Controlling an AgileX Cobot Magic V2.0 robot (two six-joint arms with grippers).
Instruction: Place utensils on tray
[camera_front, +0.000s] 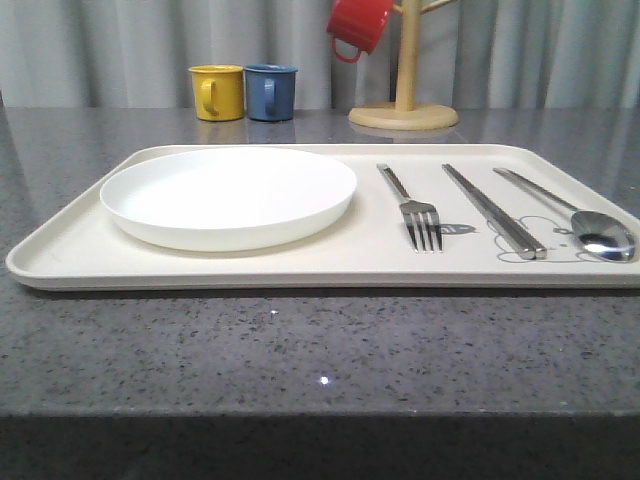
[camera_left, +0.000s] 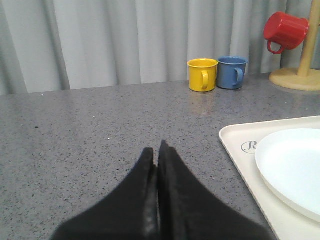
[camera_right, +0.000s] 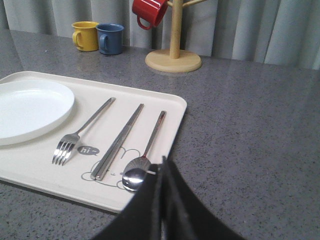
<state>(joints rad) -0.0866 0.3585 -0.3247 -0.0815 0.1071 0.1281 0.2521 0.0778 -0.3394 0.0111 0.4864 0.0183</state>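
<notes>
Fork (camera_front: 420, 218), chopsticks (camera_front: 495, 212) and spoon (camera_front: 585, 225) lie side by side on the tray (camera_front: 300, 262) beside the plate (camera_front: 228, 195), its rabbit print half hidden under them, while both grippers (camera_left: 159, 150) (camera_right: 164, 162) hold their jaws pressed together, empty.

open: grey table (camera_front: 300, 350) front | obstacles: mugs (camera_front: 244, 92), mug tree (camera_front: 405, 70) rear

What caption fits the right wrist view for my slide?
Fork, chopsticks and spoon lie side by side on the tray, shut right gripper nearby.
</notes>
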